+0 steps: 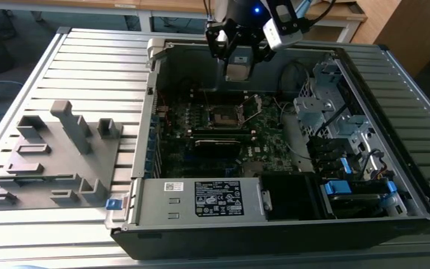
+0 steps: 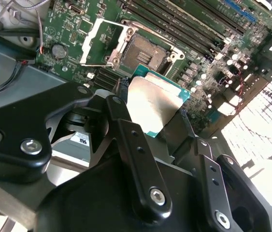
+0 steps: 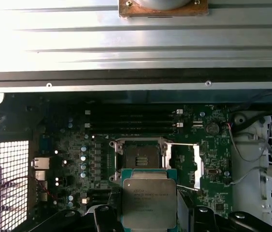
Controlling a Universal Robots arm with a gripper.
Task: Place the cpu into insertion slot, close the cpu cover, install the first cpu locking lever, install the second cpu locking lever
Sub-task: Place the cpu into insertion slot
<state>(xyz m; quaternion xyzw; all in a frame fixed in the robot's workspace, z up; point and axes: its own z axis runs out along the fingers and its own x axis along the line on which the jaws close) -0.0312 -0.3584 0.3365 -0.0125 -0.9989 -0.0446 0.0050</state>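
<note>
Silver-grey cpu (image 3: 149, 203) is clamped in the black gripper (image 2: 153, 99), well above the insertion slot (image 3: 139, 155) — the cpu cover (image 2: 90, 41) stands open beside it.

Exterior view: open case (image 1: 275, 242) on slatted desk (image 1: 96, 56). Grey fixture (image 1: 51, 168) at case's 9 o'clock, label (image 1: 217, 198) at 6 o'clock.

One cpu (image 2: 155, 104), one insertion slot (image 2: 143, 53), one cpu cover (image 2: 91, 48), one computer case (image 1: 275, 238).
</note>
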